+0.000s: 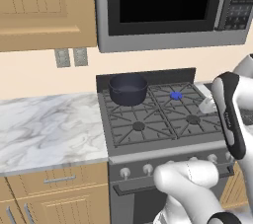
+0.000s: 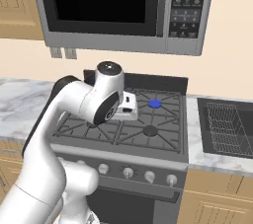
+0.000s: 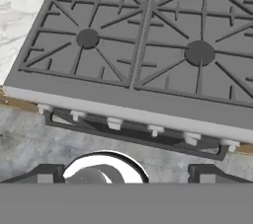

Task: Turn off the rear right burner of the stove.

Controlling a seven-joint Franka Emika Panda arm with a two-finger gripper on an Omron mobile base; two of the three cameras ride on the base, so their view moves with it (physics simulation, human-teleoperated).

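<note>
pot beside rear right burner

pot: rear left on stove | rear right burner: right of pot

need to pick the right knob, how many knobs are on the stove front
6 in the hand view, in one row along the stove front edge: far left, then, far right. The arm hides some in the base views.

A dark pot stands on the stove's rear left grate; other grates lie bare.
</note>
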